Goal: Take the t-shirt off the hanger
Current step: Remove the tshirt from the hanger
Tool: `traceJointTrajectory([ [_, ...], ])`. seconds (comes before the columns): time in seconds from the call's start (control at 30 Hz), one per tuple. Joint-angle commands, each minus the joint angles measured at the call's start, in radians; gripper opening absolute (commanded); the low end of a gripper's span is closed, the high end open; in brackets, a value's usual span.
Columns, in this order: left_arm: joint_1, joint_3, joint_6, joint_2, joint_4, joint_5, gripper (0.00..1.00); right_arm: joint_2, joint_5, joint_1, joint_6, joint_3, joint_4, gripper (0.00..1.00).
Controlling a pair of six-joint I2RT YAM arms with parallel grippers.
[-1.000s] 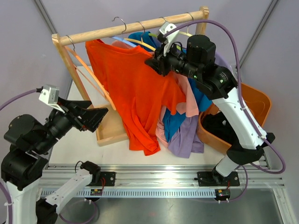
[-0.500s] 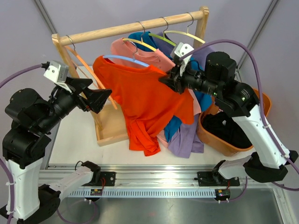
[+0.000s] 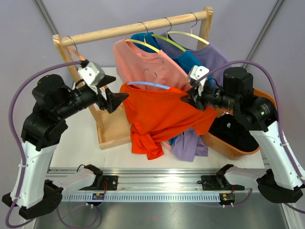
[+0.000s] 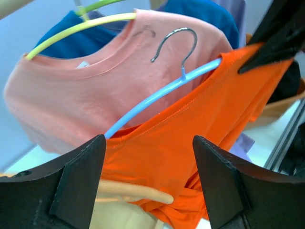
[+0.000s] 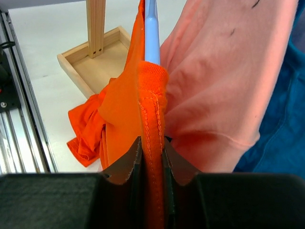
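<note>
Right claw (image 5: 151, 143), narrow: its black fingers pinch the ribbed, double-stitched shoulder seam of the orange t-shirt (image 5: 119, 109), just where the smooth pale-blue hanger (image 5: 151, 28) runs down into the fold. From above, that claw (image 3: 187, 98) holds one end of the hanger (image 3: 147, 85) out level, and the t-shirt (image 3: 157, 114) drapes off it in soft crumpled folds, the hem bunched on the white table (image 3: 71, 143) beside the shallow wooden tray (image 3: 112, 129).

Left claw (image 4: 150, 143), wide: two blunt matte wedges stand well apart, nothing between them, aimed at the other shoulder. The hanger's thin curved wire hook (image 4: 178, 40) sits free in front of a pink shirt (image 4: 71, 95). Behind it, the round wooden rail (image 3: 133, 27) carries yellow and green hangers.
</note>
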Motion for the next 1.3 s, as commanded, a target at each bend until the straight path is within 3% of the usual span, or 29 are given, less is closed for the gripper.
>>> traceJointTrajectory([
  [0.0, -0.075, -0.008, 0.188, 0.042, 0.052, 0.083, 0.76, -0.049, -0.109, -0.036, -0.082, -0.007, 0.001, 0.0],
  [0.2, -0.247, 0.018, 0.339, 0.15, 0.016, -0.124, 0.73, -0.089, -0.172, -0.064, -0.09, -0.049, -0.021, 0.0],
  [0.3, -0.295, 0.007, 0.386, 0.176, 0.044, -0.197, 0.66, -0.096, -0.177, -0.067, -0.056, -0.052, -0.01, 0.0],
  [0.47, -0.318, -0.082, 0.434, 0.151, 0.108, -0.24, 0.61, -0.096, -0.209, -0.087, -0.003, -0.029, -0.007, 0.0],
  [0.63, -0.34, -0.201, 0.446, 0.087, 0.205, -0.341, 0.46, -0.084, -0.275, -0.107, 0.073, -0.012, -0.024, 0.0],
  [1.03, -0.416, -0.338, 0.534, 0.042, 0.395, -0.544, 0.45, -0.024, -0.413, -0.148, 0.254, 0.037, -0.042, 0.0],
  [1.13, -0.426, -0.338, 0.549, 0.052, 0.403, -0.555, 0.38, -0.012, -0.416, -0.162, 0.264, 0.04, -0.052, 0.0],
  [1.27, -0.435, -0.338, 0.557, 0.061, 0.408, -0.558, 0.19, 0.0, -0.403, -0.184, 0.26, 0.042, -0.062, 0.0],
])
